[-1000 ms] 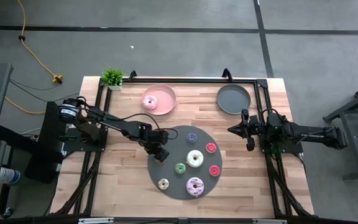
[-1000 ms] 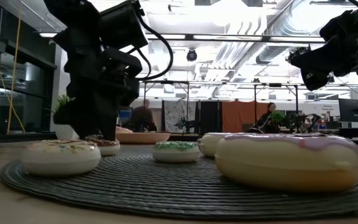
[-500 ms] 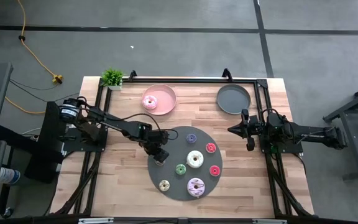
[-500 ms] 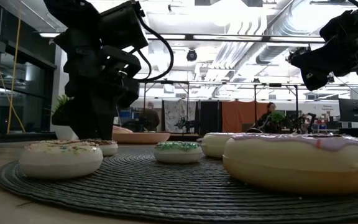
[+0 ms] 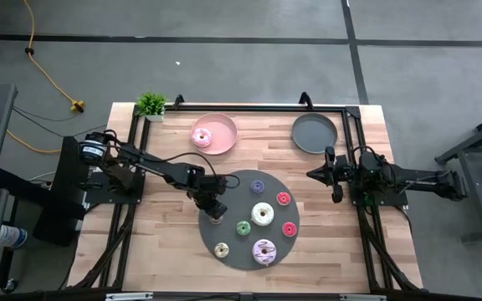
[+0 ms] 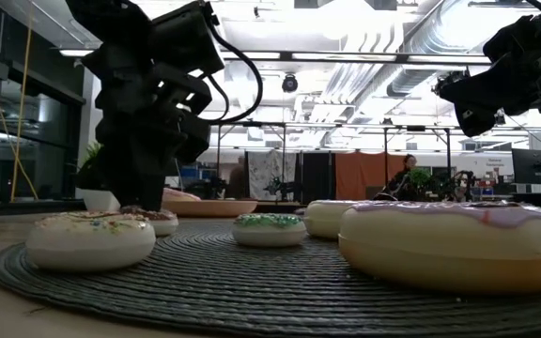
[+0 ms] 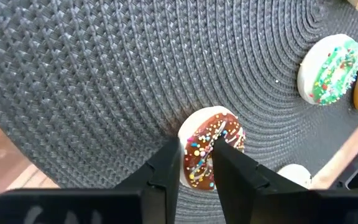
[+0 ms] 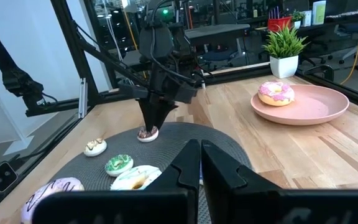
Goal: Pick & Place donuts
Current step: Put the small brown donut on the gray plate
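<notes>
Left gripper (image 7: pixel 196 163): lowered onto the left part of the dark woven mat (image 5: pixel 233 238), its two fingers pinching the rim of the brown donut (image 7: pixel 211 147), one finger in the hole.
Brown donut: lies flat on the mat, left of centre in the high view, under the gripper.
Right gripper (image 8: pixel 199 163): raised over the right side of the table (image 5: pixel 366 251), fingers pressed together, holding nothing.
Mat contents: green donut (image 5: pixel 243 227), large white donut (image 5: pixel 263 213), purple-frosted donut (image 5: pixel 263 250), cream donut (image 5: pixel 221 248), two red donuts (image 5: pixel 284 199) and (image 5: pixel 289 229), small blue donut (image 5: pixel 258 186).
Pink plate (image 5: pixel 223 146): upper centre of the high view, holding one pink donut (image 5: pixel 201 136).
Grey plate (image 5: pixel 315 133): upper right, nothing in it.
Potted plant (image 5: pixel 151 104): upper left corner of the table.
</notes>
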You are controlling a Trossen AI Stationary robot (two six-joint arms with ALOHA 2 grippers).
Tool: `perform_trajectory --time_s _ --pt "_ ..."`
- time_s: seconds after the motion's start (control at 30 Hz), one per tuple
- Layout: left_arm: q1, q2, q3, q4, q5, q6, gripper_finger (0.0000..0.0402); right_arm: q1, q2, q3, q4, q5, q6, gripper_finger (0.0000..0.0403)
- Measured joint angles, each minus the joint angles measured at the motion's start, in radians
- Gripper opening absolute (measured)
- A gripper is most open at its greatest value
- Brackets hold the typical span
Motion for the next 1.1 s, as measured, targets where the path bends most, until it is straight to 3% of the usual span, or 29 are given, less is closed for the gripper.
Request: perform_trajectory --time_s 0.6,0.83,1.1 --pt "0.074 -0.151 0.018 0.086 -0.020 -0.019 0.0080 0.000 0.000 0.000 0.000 0.000 0.000 0.0006" --pt "0.177 -0.114 0.171 0.044 0.004 0.090 0.0080 0.000 0.000 0.000 0.000 0.000 0.000 0.0008" --pt "0.314 0.055 0.480 -0.113 0.014 0.263 0.0080 0.000 0.001 0.000 0.001 0.000 0.000 0.0006"
